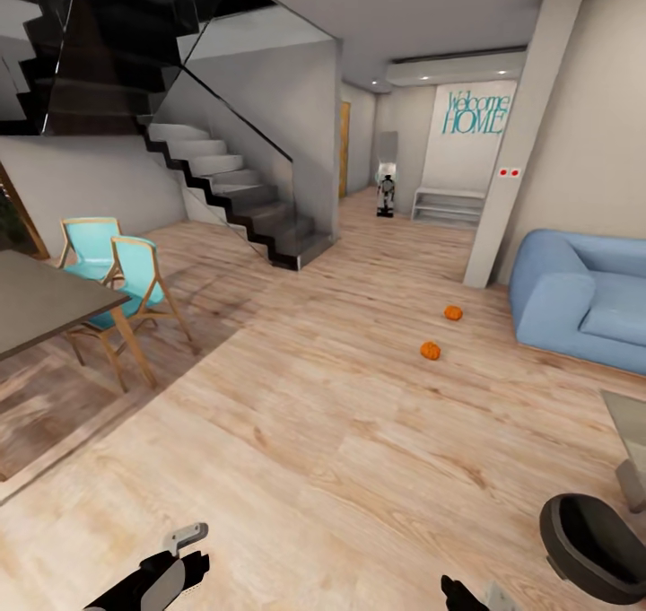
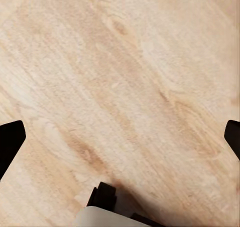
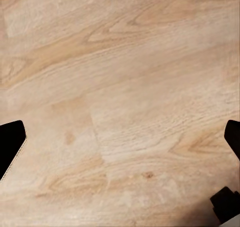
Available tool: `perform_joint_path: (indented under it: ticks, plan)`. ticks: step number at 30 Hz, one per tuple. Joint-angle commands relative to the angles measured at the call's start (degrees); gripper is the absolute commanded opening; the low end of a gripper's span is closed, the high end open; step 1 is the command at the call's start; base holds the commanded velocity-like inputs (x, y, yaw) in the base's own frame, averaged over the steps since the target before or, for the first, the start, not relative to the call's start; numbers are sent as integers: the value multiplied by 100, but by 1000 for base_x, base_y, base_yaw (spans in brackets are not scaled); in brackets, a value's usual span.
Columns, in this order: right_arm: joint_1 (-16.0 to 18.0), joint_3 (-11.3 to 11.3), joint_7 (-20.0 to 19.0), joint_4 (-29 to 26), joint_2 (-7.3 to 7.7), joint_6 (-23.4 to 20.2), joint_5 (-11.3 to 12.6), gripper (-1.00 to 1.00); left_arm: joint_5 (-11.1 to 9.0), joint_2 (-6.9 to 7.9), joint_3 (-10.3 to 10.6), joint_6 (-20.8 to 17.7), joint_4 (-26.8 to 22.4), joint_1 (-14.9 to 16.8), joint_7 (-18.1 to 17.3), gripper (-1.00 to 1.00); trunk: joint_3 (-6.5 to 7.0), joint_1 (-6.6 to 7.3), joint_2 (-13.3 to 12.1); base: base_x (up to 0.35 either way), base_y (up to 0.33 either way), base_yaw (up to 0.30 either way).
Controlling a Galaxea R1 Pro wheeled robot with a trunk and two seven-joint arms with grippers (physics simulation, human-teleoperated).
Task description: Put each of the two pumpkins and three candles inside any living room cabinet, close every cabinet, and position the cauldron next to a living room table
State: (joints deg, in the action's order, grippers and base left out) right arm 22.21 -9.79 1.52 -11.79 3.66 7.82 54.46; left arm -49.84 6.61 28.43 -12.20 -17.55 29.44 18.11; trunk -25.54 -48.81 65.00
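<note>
Pale wood plank floor [image 1: 341, 449] throughout an open living area, grain running diagonally in the head view. Dark staircase [image 1: 242, 198] with glass balustrade rising at upper left; grey dining table [image 1: 45, 301] at the left edge with two turquoise wooden-framed chairs [image 1: 135, 274] beside it. Hallway beyond the stairs, ending at a white wall panel lettered "Welcome HOME" [image 1: 475, 113], low white shelf [image 1: 447, 205] beneath it, small robot-like figure [image 1: 386, 194] standing near. White slanted pillar [image 1: 520, 135] between hallway and blue sofa [image 1: 583, 301] at right. Two orange pumpkins [image 1: 430, 350] on the bare floor in front of the sofa, near each other but apart, farther one [image 1: 453, 312] closer to the pillar base. Dark cauldron [image 1: 592, 544] on the floor at lower right, mouth tipped toward the camera, just beside the corner of the glossy grey table [image 1: 632, 432], which is cut off by the right edge. Left gripper [image 1: 184, 548] low at the bottom of the head view, arm tucked in, pointing forward over empty floor, well apart from the pumpkins. Right gripper [image 1: 462, 593] barely inside the bottom edge, near the cauldron but not touching it. Left wrist view: dark fingertips [image 2: 11, 142] at opposite edges, spread wide, nothing but floor [image 2: 120, 87] between them. Right wrist view: fingertips [image 3: 12, 144] likewise set far apart over bare planks [image 3: 120, 97], nothing held.
</note>
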Motion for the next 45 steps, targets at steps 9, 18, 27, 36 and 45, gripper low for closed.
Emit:
perform_joint_path:
  ticks: [9, 18, 27, 36, 45]
  plan:
    - [3, -47, 15, -3, 10, 31, 56, 100, -43, 5, 49, -19, -18, 2, 44, 100, -6, -4, 3, 330, 4, 0]
    - [3, -49, 6, -7, 3, 37, 56, 100, -43, 1, 49, -20, -21, 0, 44, 100, -6, -4, 3, 330, 0, 0]
    - [3, -41, 6, -7, 6, 35, 56, 100, -43, -10, 48, -19, -20, 0, 44, 100, -6, -4, 3, 330, 0, 0]
    - [3, -29, -166, -7, 6, 20, 64, 100, -43, -11, 49, -19, -21, 2, 44, 100, -7, -4, 3, 330, 0, -5]
    - [3, -30, -187, -7, 4, 19, 64, 100, -43, -11, 48, -19, -20, 0, 44, 100, -27, -4, 3, 330, 0, -142]
